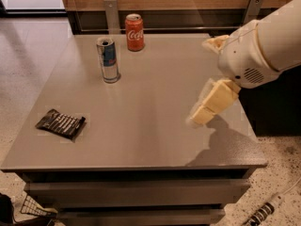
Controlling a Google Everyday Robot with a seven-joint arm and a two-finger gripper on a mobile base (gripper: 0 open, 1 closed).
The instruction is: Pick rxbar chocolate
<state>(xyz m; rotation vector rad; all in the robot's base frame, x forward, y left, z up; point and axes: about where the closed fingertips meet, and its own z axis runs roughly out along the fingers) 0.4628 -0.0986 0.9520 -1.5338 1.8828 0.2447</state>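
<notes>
The rxbar chocolate [60, 124], a flat black-brown wrapped bar with pale stripes, lies on the grey table [150, 102] near its front left corner. My gripper [207, 106], with pale cream fingers, hangs over the right part of the table, far to the right of the bar, on the white arm [263, 46] that comes in from the upper right. Nothing is in it.
A tall silver-blue can [108, 59] stands at the back left of the table. A red Coca-Cola can [134, 32] stands behind it near the back edge. A wooden wall with metal brackets runs behind. Speckled floor lies left and right.
</notes>
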